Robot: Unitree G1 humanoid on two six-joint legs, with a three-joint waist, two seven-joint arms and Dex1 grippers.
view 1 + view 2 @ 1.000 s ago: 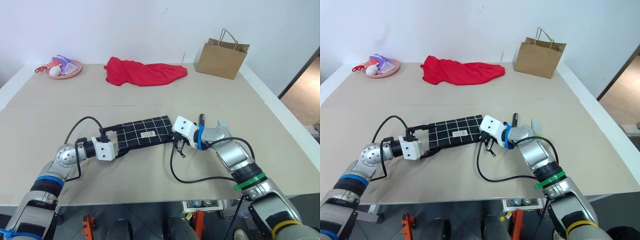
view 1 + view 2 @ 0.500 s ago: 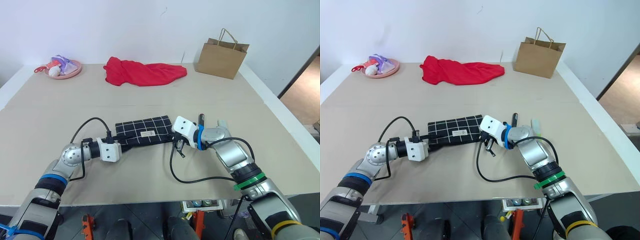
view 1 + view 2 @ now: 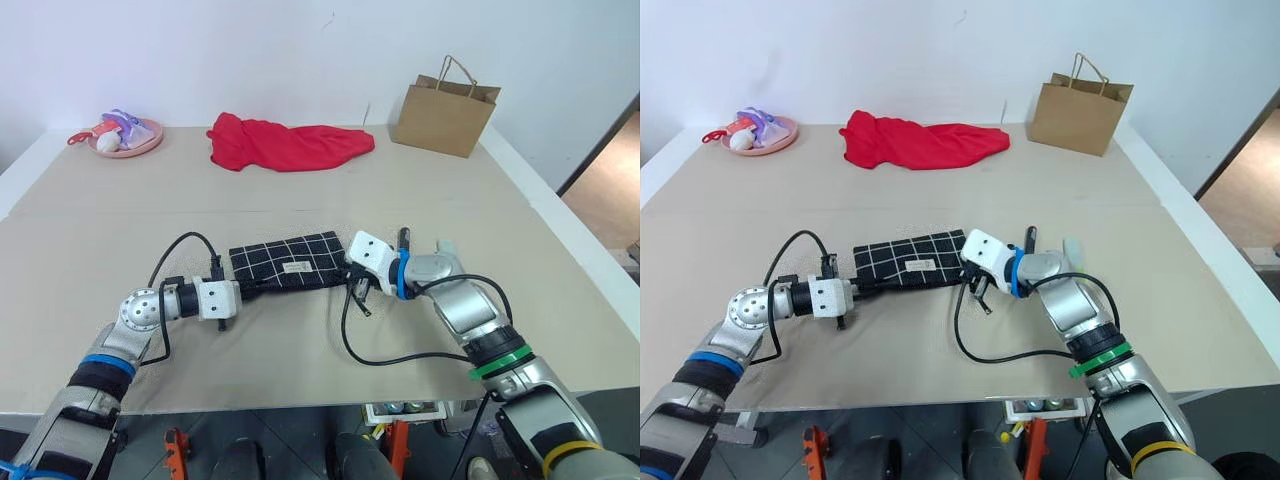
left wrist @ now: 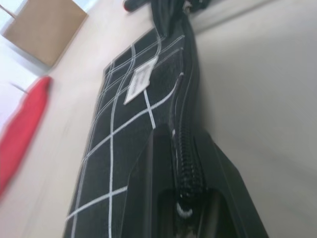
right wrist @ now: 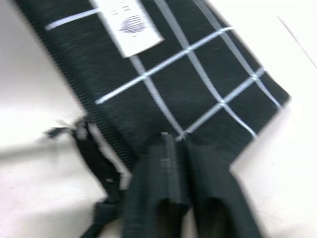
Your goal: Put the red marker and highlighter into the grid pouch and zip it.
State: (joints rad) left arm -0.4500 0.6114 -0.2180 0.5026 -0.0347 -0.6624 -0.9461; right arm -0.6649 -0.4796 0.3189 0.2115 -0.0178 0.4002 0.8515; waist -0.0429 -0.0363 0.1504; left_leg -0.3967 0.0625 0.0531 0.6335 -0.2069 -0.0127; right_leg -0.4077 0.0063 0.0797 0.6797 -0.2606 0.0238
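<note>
The grid pouch (image 3: 288,262), black with white lines and a small white label, lies flat at the table's middle. My left gripper (image 3: 240,291) is shut on the zip edge at its left end; in the left wrist view the black fingers (image 4: 157,163) pinch the zip teeth. My right gripper (image 3: 354,286) sits at the pouch's right corner, beside the loose black zip pull cord (image 5: 84,144). The red marker (image 3: 403,240), black-barrelled, and the pale highlighter (image 3: 443,246) lie on the table just behind my right wrist, outside the pouch.
At the back of the table lie a red cloth (image 3: 285,146), a brown paper bag (image 3: 443,118) at the right, and a pink plate (image 3: 126,139) of small toys at the left. Black cables loop from both wrists onto the table.
My left gripper has gone from open to shut on the pouch's left end and shifted slightly right; that end of the pouch stayed about where it was. The right arm stayed in place.
</note>
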